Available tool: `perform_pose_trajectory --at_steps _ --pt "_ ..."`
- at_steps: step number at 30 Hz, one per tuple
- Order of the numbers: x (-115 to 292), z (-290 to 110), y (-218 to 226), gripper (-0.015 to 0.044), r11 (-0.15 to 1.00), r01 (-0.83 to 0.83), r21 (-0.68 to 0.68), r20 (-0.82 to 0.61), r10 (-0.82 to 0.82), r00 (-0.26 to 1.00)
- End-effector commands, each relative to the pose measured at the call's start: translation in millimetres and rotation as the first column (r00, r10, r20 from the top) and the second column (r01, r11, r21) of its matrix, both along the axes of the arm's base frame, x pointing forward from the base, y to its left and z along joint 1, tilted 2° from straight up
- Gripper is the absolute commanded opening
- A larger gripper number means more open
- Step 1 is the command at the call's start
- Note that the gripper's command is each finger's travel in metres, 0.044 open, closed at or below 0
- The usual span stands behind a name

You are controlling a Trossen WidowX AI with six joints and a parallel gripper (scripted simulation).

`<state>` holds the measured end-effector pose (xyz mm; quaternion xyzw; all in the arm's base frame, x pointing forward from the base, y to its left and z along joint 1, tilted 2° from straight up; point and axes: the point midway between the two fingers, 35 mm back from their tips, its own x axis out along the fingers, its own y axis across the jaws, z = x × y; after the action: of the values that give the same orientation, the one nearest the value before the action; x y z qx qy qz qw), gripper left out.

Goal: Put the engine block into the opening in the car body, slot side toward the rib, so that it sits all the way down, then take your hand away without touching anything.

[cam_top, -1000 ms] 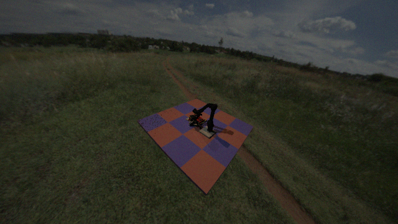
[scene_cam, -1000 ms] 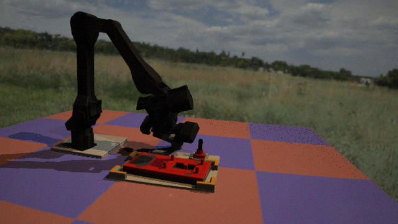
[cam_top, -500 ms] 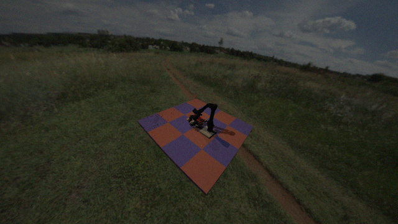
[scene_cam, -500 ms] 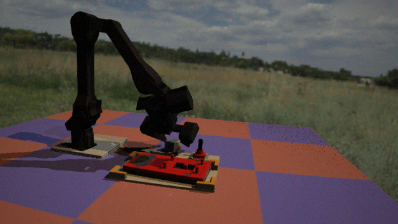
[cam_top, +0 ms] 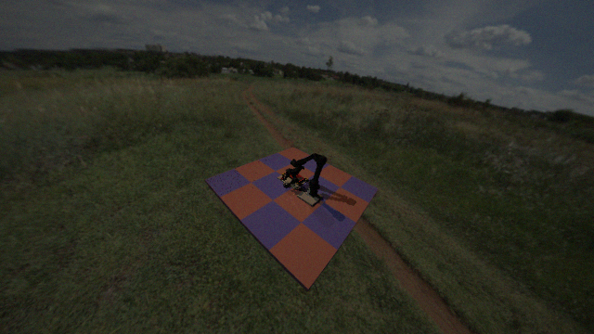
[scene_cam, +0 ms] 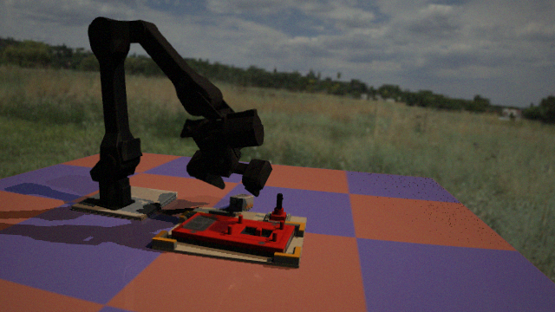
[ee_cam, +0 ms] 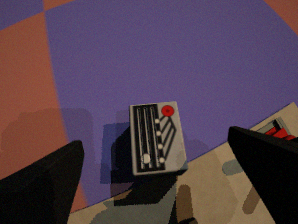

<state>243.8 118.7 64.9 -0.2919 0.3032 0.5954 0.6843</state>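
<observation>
The engine block [scene_cam: 241, 202] [ee_cam: 156, 137] is a small grey box with dark ribs and a red dot on top. It lies on the purple floor tile at the far edge of the tan board [scene_cam: 225, 256] [ee_cam: 216, 185], outside the red car body [scene_cam: 230, 234] [cam_top: 298, 176]. The dark opening [scene_cam: 253, 231] in the car body shows nothing inside. My gripper [scene_cam: 234, 182] [ee_cam: 157, 141] is open and empty. It hangs a little above the block with its fingers wide to either side, not touching it.
A red knob with a black post [scene_cam: 278, 208] stands at the board's far right corner. Yellow corner blocks [scene_cam: 287, 258] mark the board. The arm's base plate [scene_cam: 145, 200] sits to the left. Checkered orange and purple floor lies all around, grass beyond.
</observation>
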Motion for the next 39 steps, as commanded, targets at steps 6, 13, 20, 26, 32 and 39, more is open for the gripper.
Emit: perform_pose_trajectory --at_steps 6,13,20,26,32,39 --pt "0.0 1.1 -0.8 0.044 1.0 0.0 0.0 0.001 0.0 1.0" --pt "0.0 1.1 -0.8 0.044 1.0 0.0 0.0 0.001 0.0 1.0" --pt "1.1 3.1 8.5 0.044 0.992 0.002 -0.126 -0.064 -0.01 0.998" --pt "1.2 6.9 15.2 0.044 0.956 -0.004 -0.294 -0.107 -0.029 0.994" --pt "0.9 15.3 19.5 0.044 0.878 -0.009 -0.478 -0.11 -0.05 0.993" --pt "1.2 30.7 24.2 0.044 0.762 0.003 -0.648 -0.065 -0.059 0.996"
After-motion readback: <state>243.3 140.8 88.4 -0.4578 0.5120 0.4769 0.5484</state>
